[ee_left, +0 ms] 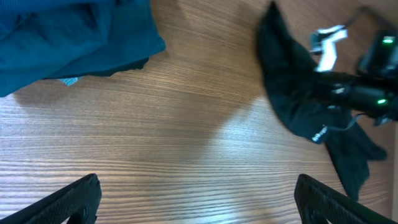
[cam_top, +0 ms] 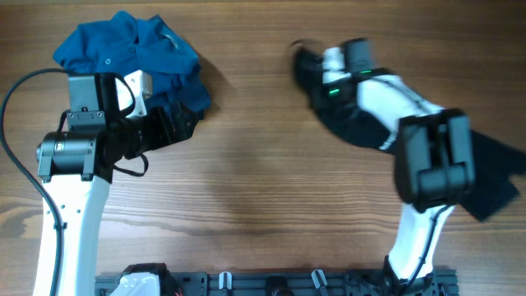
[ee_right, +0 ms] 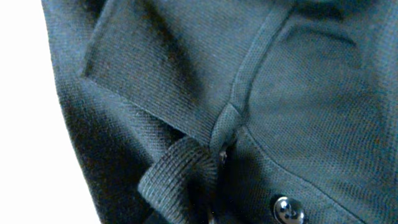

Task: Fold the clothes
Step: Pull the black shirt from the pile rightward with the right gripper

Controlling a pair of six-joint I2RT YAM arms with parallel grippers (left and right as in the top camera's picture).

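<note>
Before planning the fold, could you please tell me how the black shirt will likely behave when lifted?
The black shirt will probably be floppy: it lies in loose folds. Its knit collar curls, so edges may roll over. Thin cloth, likely light.

The overhead camera is looking straight down on the counter (cam_top: 263, 189) from well above, taking in the whole workspace. The left wrist camera is facing steeply down over the wood toward the black shirt (ee_left: 298, 93) and right arm (ee_left: 357, 93), both also showing overhead. The right wrist camera is sitting so close that dark knit, probably that shirt's collar, is filling its frame.
</note>
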